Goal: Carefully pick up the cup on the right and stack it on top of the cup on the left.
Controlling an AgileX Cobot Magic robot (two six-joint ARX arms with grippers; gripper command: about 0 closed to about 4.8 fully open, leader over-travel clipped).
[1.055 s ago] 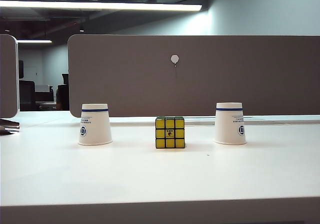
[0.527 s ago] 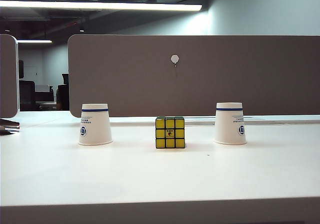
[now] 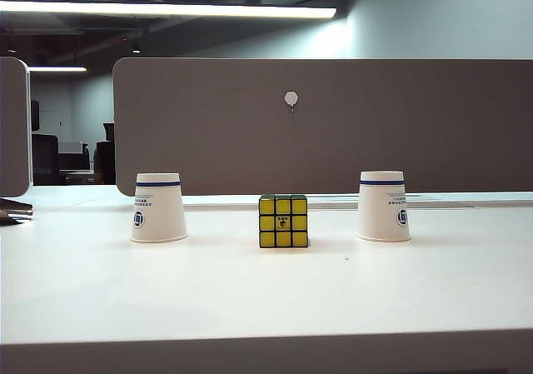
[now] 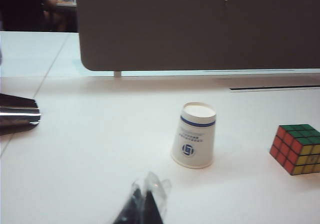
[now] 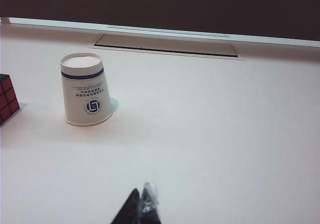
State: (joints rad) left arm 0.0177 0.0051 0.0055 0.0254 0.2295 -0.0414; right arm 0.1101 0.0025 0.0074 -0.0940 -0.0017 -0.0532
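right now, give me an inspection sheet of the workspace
surface: white table, bare apart from the items below
job's things: right cup and left cup, both upside down, standing apart, not yet stacked
clutter: cube between the cups, touching neither; dark shiny object at the table's left edge, cannot tell what it is
grippers: left gripper shut, short of the left cup; right gripper shut, short of the right cup; neither holds anything
cables: nothing seen
surroundings: grey divider panel behind the table, ceiling light strip, dim office beyond
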